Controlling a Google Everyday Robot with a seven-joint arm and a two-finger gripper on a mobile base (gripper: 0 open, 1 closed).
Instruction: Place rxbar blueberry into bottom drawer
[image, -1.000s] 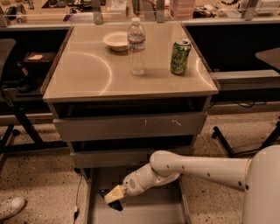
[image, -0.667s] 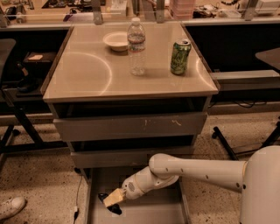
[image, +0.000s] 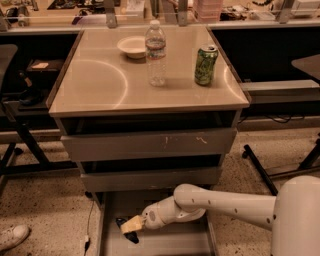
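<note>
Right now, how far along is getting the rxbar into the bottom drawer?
Done: the bottom drawer is open, the gripper down inside its left side. In hand: the rxbar blueberry sits at the gripper's tip, by the drawer floor; not yet released. Left: leaving the bar there and backing the gripper out.

rxbar blueberry (image: 133, 238) in pincer (image: 130, 225), over bottom drawer (image: 167, 243)
</note>
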